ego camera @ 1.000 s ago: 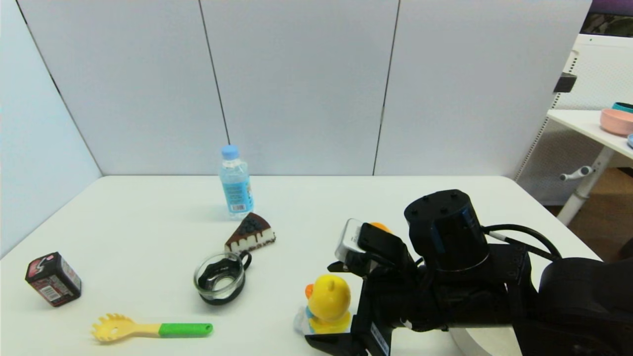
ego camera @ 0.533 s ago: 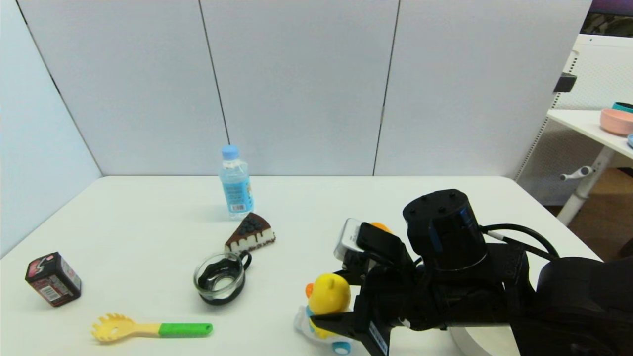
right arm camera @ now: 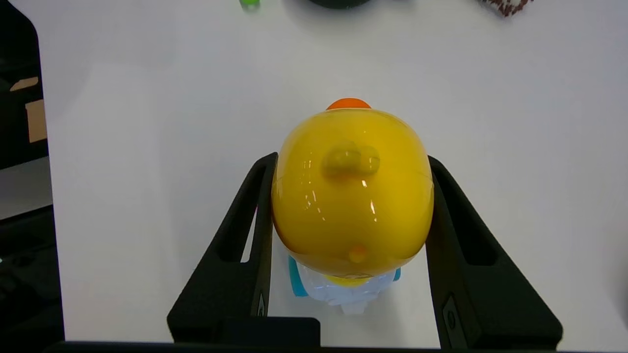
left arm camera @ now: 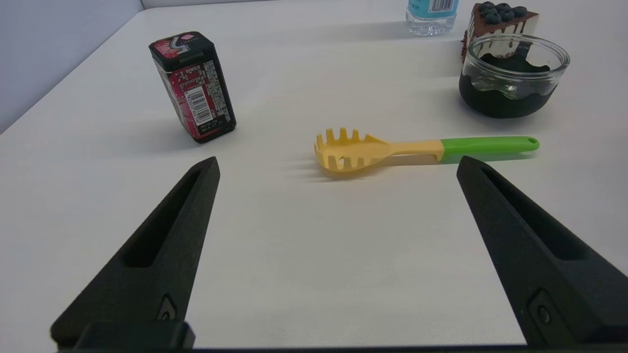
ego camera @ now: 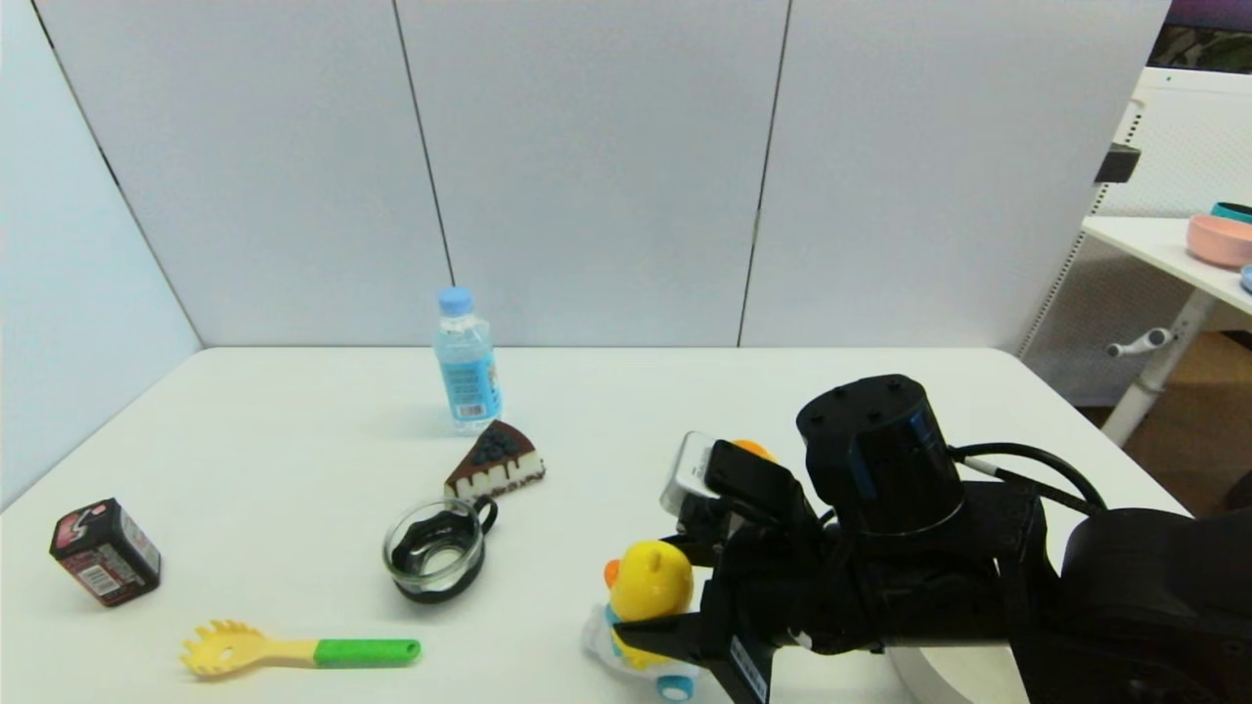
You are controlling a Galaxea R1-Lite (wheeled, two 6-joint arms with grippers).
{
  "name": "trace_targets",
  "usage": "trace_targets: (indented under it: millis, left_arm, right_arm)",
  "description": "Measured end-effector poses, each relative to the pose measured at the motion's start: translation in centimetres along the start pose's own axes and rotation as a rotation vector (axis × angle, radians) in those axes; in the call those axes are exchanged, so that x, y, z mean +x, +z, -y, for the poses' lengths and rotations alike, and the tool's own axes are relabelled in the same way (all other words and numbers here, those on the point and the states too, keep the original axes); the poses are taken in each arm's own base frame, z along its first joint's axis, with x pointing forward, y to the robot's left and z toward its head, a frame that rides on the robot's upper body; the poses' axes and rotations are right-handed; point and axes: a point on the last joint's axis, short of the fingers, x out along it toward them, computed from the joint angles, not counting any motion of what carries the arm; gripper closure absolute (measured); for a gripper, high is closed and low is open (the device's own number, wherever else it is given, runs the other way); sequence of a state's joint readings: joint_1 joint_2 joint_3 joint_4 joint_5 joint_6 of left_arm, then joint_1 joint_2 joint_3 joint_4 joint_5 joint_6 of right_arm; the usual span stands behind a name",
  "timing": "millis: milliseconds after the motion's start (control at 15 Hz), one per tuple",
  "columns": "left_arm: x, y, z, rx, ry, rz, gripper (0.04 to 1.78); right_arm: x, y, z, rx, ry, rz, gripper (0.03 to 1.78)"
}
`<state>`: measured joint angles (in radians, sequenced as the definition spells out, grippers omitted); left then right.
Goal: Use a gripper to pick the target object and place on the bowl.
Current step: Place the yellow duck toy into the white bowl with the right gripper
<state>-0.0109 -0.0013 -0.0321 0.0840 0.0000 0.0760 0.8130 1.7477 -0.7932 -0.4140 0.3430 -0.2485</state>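
The yellow duck [ego camera: 648, 585] with its orange beak stands near the table's front edge, just left of my right arm. My right gripper [ego camera: 667, 598] is shut on the duck, one finger on each side of its head. In the right wrist view the fingers [right arm camera: 245, 235] press both sides of the duck [right arm camera: 351, 196], with its white base and blue wheels below. The grey-beige bowl [ego camera: 929, 677] shows only as a rim piece under my right arm. My left gripper [left arm camera: 337, 164] is open and empty, low over the table's front left.
A glass cup with a black handle [ego camera: 435, 550], a cake slice [ego camera: 496, 460] and a water bottle [ego camera: 467, 362] stand left of the duck. A yellow-green pasta spoon [ego camera: 293, 650] and a red-black box [ego camera: 106, 550] lie at the front left. An orange bun [ego camera: 751, 448] peeks from behind the wrist.
My right gripper's fingers have closed on the duck. The duck has stayed in place, and a blue wheel now shows below the finger. The left arm has not moved.
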Motion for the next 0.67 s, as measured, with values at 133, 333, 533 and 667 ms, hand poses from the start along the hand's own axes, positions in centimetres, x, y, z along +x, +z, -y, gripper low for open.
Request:
trace_targets:
  millis: [133, 333, 533, 667]
  left_arm:
    - [0.0, 0.0, 0.0, 0.0, 0.0, 0.0, 0.11]
    - [0.0, 0.0, 0.0, 0.0, 0.0, 0.0, 0.11]
    - [0.0, 0.0, 0.0, 0.0, 0.0, 0.0, 0.11]
    - [0.0, 0.0, 0.0, 0.0, 0.0, 0.0, 0.11]
  right_arm:
    - [-0.4, 1.0, 0.5, 0.0, -0.021, 0.032, 0.95]
    - [-1.5, 2.8, 1.5, -0.009, -0.058, 0.093, 0.95]
    - [-3.1, 4.7, 2.5, -0.013, -0.095, 0.133, 0.95]
    - [-5.1, 5.4, 3.3, -0.009, -0.107, 0.155, 0.95]
